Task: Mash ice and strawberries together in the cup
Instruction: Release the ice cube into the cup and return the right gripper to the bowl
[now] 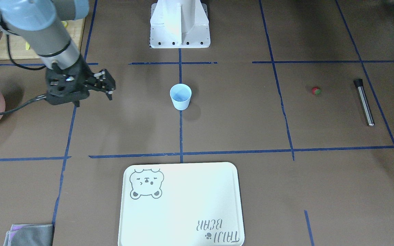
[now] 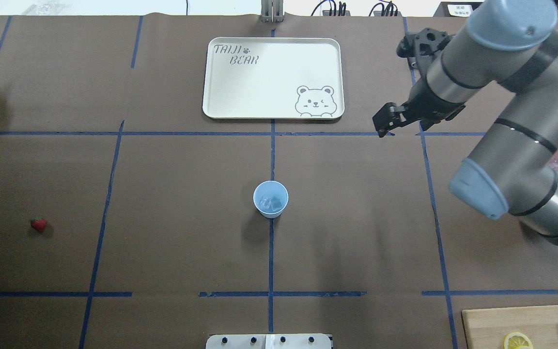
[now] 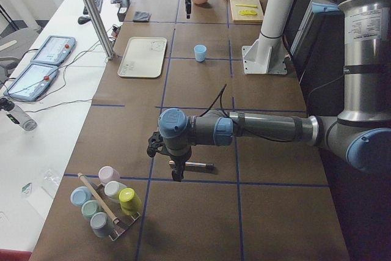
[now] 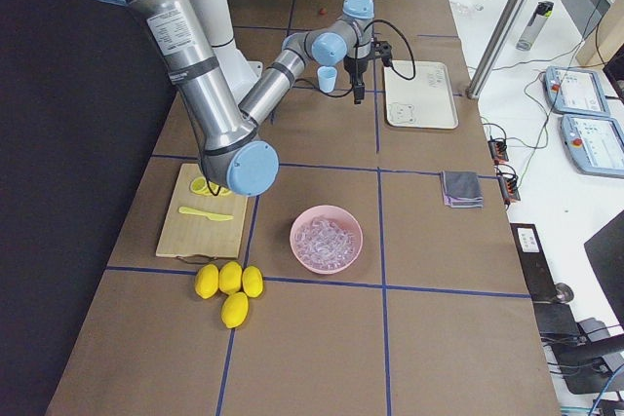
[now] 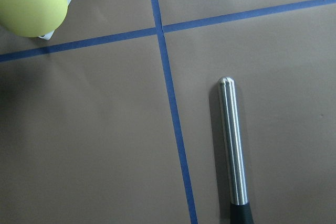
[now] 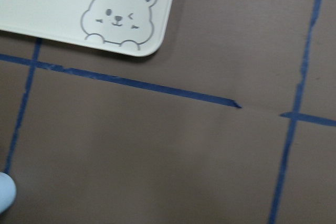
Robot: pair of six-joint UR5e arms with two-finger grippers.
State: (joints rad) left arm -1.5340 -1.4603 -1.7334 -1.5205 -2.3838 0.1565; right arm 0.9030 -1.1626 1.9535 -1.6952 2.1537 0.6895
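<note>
Sensibly, left gripper (image 3: 175, 174) should pinch the strawberry (image 2: 38, 224) softly for the cup (image 2: 270, 199); neither it nor right gripper (image 1: 110, 94) is clenched.

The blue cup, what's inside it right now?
Clear ice cubes lie in the cup, seen from overhead. The strawberry is not in it; it lies apart on the table. Whatever is beneath the cubes is hidden.

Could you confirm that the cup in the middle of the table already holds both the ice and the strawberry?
Not quite. The cup holds only ice. The overhead view shows the strawberry lying on the table, well off to the robot's left of the cup.
</note>
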